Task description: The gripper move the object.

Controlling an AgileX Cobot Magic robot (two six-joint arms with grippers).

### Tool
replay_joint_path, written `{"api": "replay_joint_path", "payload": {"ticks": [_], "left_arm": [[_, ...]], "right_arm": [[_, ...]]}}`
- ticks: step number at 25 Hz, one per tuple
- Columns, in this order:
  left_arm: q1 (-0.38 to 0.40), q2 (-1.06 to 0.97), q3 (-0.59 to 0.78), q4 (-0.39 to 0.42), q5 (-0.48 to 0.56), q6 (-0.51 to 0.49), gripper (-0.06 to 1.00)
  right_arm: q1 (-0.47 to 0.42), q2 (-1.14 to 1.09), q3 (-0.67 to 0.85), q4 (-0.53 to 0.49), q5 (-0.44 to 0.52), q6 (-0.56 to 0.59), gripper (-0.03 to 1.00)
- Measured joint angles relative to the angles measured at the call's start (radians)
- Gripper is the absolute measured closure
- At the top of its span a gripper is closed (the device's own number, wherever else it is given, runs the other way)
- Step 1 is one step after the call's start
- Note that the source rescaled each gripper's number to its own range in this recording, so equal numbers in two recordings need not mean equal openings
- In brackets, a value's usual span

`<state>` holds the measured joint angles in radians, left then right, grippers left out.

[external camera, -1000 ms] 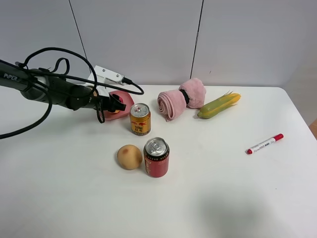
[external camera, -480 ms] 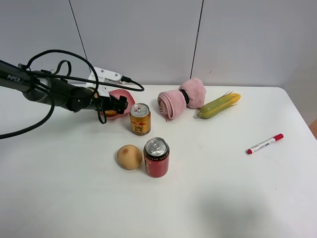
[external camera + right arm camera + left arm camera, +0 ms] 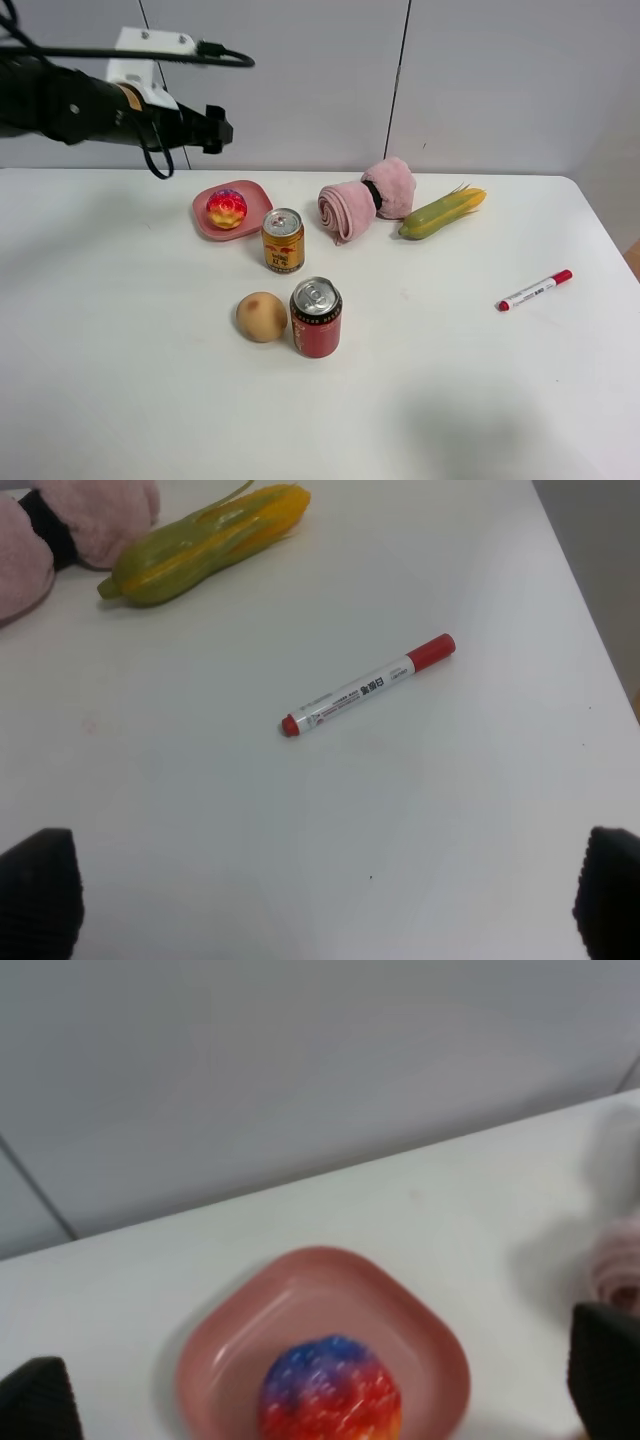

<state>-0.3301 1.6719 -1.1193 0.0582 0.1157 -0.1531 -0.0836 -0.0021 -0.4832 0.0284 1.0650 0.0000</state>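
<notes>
The ball (image 3: 227, 208), on the plate below the left gripper (image 3: 216, 129), has a bumpy, slightly glossy skin. The plate (image 3: 251, 192) looks like smooth pink plastic with a soft sheen. That gripper is matt black, its fingertips (image 3: 38, 1401) finely ribbed. Farther out, the two cans (image 3: 283, 240) are shiny printed metal, and the fruit (image 3: 261, 316) is smooth and matt. The towel (image 3: 366, 198) is fluffy cloth. The corn (image 3: 198, 543) looks waxy. The marker (image 3: 366, 685) is glossy plastic. The table (image 3: 480, 390) is smooth, matt white.
</notes>
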Motion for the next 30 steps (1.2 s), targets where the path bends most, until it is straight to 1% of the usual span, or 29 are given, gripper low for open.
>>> {"api": "replay_joint_path", "payload": {"ticks": [2, 5, 7, 9, 13, 16, 18, 20, 24, 27, 30], "left_arm": [[0.021, -0.097, 0.000, 0.003, 0.123, 0.041, -0.04], [0.094, -0.188, 0.000, 0.004, 0.247, 0.117, -0.04], [0.158, -0.235, 0.000, 0.004, 0.311, 0.153, -0.04], [0.237, -0.288, 0.000, 0.006, 0.376, 0.199, -0.04], [0.361, -0.390, 0.000, 0.004, 0.526, 0.358, -0.04], [0.459, -0.463, 0.000, -0.031, 0.685, 0.457, -0.04], [0.506, -0.517, 0.000, -0.058, 0.760, 0.488, -0.04], [0.524, -0.586, 0.000, -0.088, 0.797, 0.496, -0.04], [0.527, -0.751, 0.000, -0.138, 0.856, 0.483, -0.04], [0.527, -0.875, 0.000, -0.144, 0.951, 0.445, -0.04], [0.527, -0.999, 0.025, -0.152, 0.992, 0.423, -0.04]], "right_arm": [[0.000, 0.000, 0.000, 0.000, 0.000, 0.000, -0.03], [0.000, 0.000, 0.000, 0.000, 0.000, 0.000, -0.03], [0.000, 0.000, 0.000, 0.000, 0.000, 0.000, -0.03], [0.000, 0.000, 0.000, 0.000, 0.000, 0.000, -0.03], [0.000, 0.000, 0.000, 0.000, 0.000, 0.000, -0.03], [0.000, 0.000, 0.000, 0.000, 0.000, 0.000, -0.03], [0.000, 0.000, 0.000, 0.000, 0.000, 0.000, -0.03], [0.000, 0.000, 0.000, 0.000, 0.000, 0.000, -0.03], [0.000, 0.000, 0.000, 0.000, 0.000, 0.000, -0.03], [0.000, 0.000, 0.000, 0.000, 0.000, 0.000, -0.03], [0.000, 0.000, 0.000, 0.000, 0.000, 0.000, -0.03]]}}
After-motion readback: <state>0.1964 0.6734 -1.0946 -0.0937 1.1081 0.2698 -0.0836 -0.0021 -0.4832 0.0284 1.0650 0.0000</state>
